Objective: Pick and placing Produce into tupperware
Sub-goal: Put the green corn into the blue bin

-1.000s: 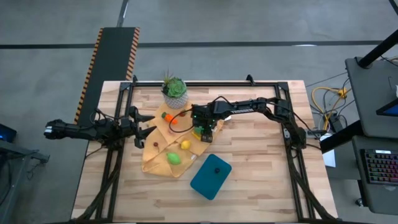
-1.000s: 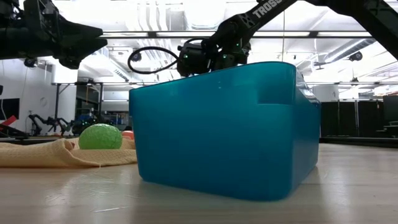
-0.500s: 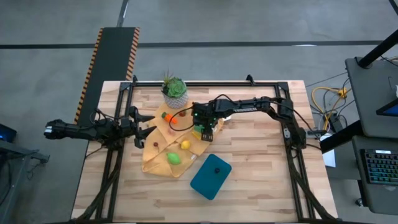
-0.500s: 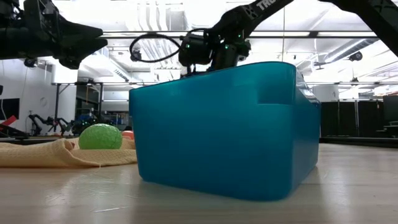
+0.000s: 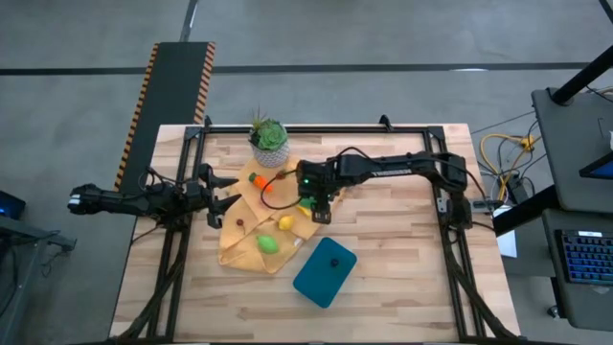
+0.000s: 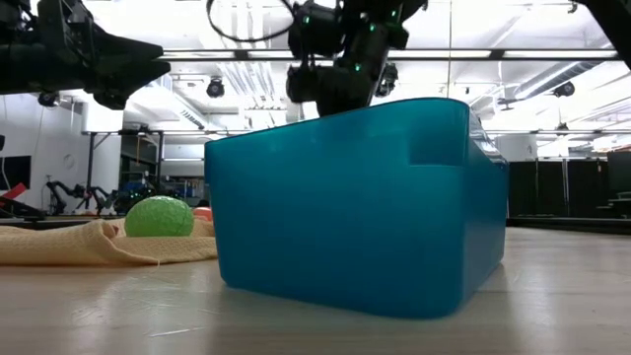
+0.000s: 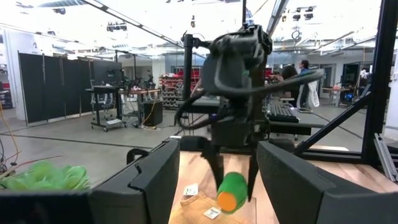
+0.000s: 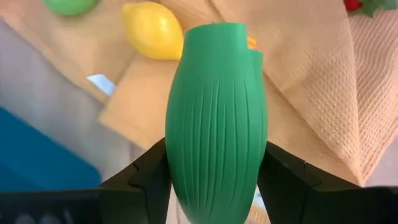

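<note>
My right gripper (image 5: 319, 205) hangs over the mustard cloth (image 5: 251, 230), shut on a green ribbed produce piece with an orange end (image 7: 232, 190). A yellow lemon (image 5: 284, 223), a green oval piece (image 5: 268, 244), an orange and red piece (image 5: 264, 182) and a small dark one (image 5: 239, 222) lie on the cloth. The teal tupperware (image 5: 324, 272) stands on the table nearer the front edge, a dark red piece (image 5: 334, 260) inside it. My left gripper (image 5: 222, 189) waits open at the cloth's left edge. My right gripper pinches the green ribbed piece across its middle (image 8: 186, 155), one finger (image 8: 146, 180) on each side. The fingers come from above, pointing down. The piece is lifted clear of the cloth and sits tilted, its orange end (image 7: 226, 201) lowest.
A potted green plant (image 5: 269, 138) stands at the cloth's far end. The tupperware (image 6: 355, 207) fills the low view, with a green ball-like piece (image 6: 158, 216) and cloth (image 6: 89, 245) left of it. Bare wood lies right of the tupperware.
My right gripper has risen straight up from the cloth with the green piece held between its fingers; in the low view only its upper part shows above the tupperware's rim. The piece is now lifted clear. The left arm has kept still.
</note>
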`<act>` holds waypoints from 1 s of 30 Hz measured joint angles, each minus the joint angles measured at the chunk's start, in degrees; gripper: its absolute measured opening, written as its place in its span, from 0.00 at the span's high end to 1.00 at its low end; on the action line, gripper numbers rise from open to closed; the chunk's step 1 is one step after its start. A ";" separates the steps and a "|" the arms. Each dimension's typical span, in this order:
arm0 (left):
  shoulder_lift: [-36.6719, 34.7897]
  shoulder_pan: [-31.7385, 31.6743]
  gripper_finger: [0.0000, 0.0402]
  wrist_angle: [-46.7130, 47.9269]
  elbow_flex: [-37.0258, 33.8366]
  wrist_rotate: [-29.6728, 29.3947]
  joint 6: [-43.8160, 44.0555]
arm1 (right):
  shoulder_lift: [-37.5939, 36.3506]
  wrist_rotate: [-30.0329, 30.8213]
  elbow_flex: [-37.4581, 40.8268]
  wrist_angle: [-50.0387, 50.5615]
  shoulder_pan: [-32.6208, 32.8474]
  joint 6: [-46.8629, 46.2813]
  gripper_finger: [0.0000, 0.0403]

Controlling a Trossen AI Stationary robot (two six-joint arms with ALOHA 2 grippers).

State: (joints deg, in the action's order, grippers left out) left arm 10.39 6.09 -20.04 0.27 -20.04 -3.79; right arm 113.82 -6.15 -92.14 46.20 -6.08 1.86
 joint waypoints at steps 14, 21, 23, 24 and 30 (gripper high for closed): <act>-0.02 -0.02 0.50 -0.06 0.00 -0.17 -0.12 | -4.98 3.13 0.26 3.58 9.17 -9.05 0.55; 0.00 -0.02 0.50 -0.06 0.00 -0.26 -2.80 | -5.05 7.86 0.31 4.70 13.87 -16.06 0.55; -0.04 -0.02 0.50 -0.12 0.00 -0.25 -2.81 | -5.05 9.18 0.31 4.81 15.34 -18.82 0.55; -0.04 -0.02 0.50 -0.13 0.00 -0.24 -2.83 | -5.05 9.44 0.31 5.05 16.05 -19.72 0.55; -0.04 -0.02 0.50 -0.15 0.00 -0.24 -2.86 | -5.05 9.39 0.31 5.94 20.57 -24.61 0.55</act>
State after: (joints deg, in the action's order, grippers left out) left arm 10.35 6.07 -20.18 0.27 -20.27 -6.66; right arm 108.77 3.24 -91.83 52.14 14.49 -22.75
